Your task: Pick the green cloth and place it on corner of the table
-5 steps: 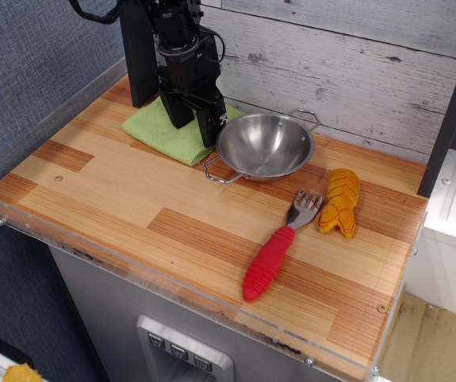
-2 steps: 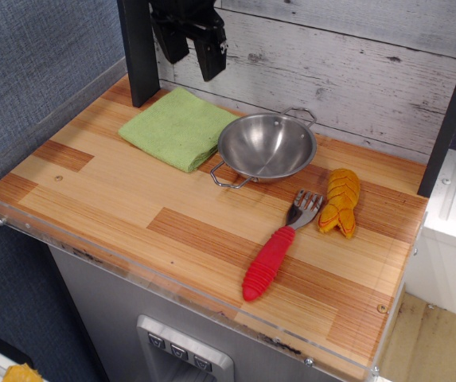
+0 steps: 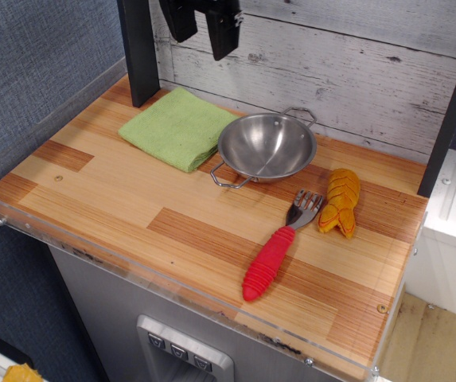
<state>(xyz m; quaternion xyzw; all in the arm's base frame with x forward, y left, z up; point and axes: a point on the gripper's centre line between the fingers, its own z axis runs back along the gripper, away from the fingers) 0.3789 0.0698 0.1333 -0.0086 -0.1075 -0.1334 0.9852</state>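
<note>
The green cloth (image 3: 178, 126) lies flat and folded on the table (image 3: 132, 199) near its far left corner, beside the black upright post (image 3: 138, 49). Its right edge touches or slips under the steel bowl (image 3: 266, 146). My gripper (image 3: 204, 30) hangs high above the cloth at the top edge of the view. Its two black fingers (image 3: 222, 32) are spread apart and hold nothing. The upper part of the gripper is cut off by the frame.
A red-handled fork (image 3: 279, 247) lies in front of the bowl and a yellow toy food piece (image 3: 340, 202) to its front right. A clear acrylic rim (image 3: 172, 282) runs along the front edge. A grey plank wall (image 3: 355, 72) stands behind, with a second black post (image 3: 454, 103) at the right.
My gripper was down on the cloth beside the bowl a second ago. It has let go and risen straight up, then a little right. The cloth stays flat near the corner.
</note>
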